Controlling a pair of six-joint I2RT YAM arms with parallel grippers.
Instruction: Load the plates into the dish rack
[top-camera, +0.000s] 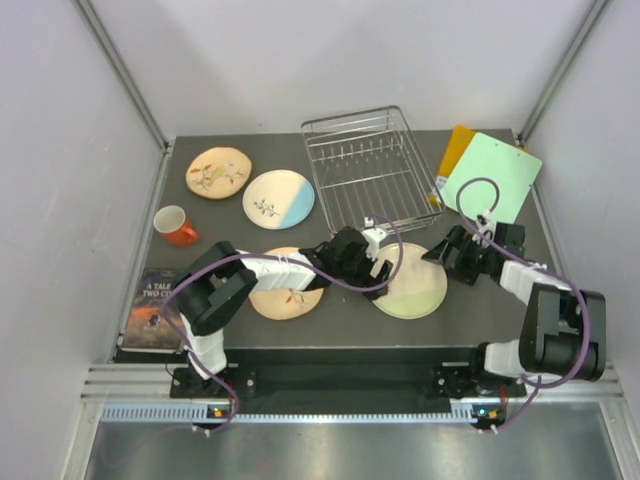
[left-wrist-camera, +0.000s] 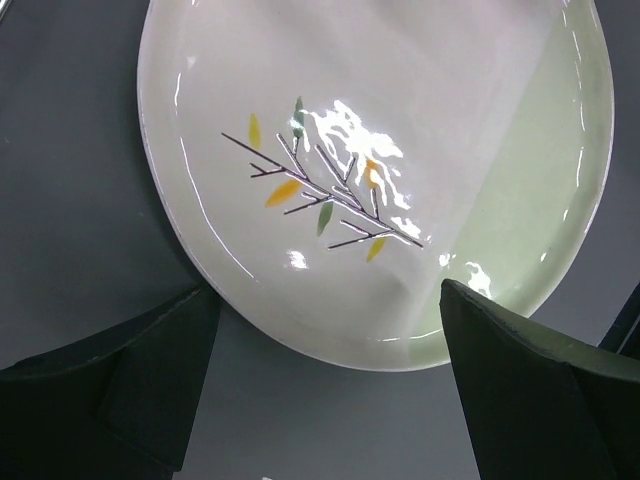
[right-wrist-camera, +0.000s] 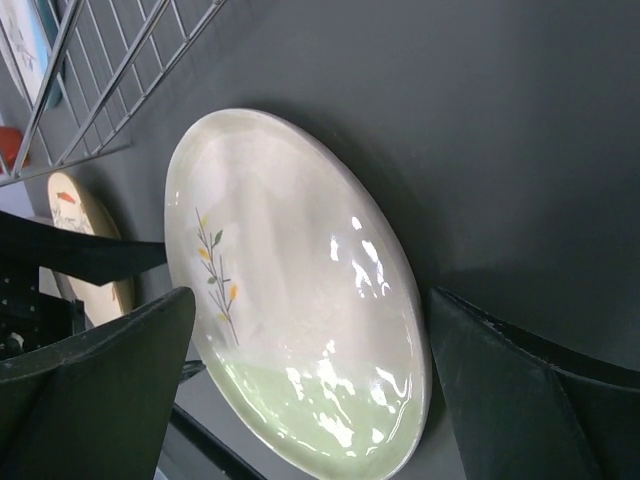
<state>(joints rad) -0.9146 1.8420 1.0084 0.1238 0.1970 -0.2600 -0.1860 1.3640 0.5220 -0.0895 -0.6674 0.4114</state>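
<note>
Only wrist views show sprig (left-wrist-camera: 320, 190) on green plate (left-wrist-camera: 480, 140); left gripper (left-wrist-camera: 325, 335), right gripper (right-wrist-camera: 310, 310) wide, empty.

Around the cream-and-green plate (top-camera: 415, 292) we find bare surface (top-camera: 350, 328) at its 6 o'clock, running to the near edge. The left gripper (top-camera: 378, 262) crowds its rim at 10 o'clock and the right gripper (top-camera: 447, 257) at 2 o'clock, both with jaws spread wide. The dish rack (top-camera: 415, 219) walls off 12 o'clock, leaving a narrow lane before its near rim. The left arm (top-camera: 280, 265) lies over a tan plate (top-camera: 285, 302) at 9 o'clock. A green board (top-camera: 495, 175) blocks the rack's 3 o'clock, and a white-and-blue plate (top-camera: 278, 198) sits at its 9 o'clock. The rack's top stands open.
</note>
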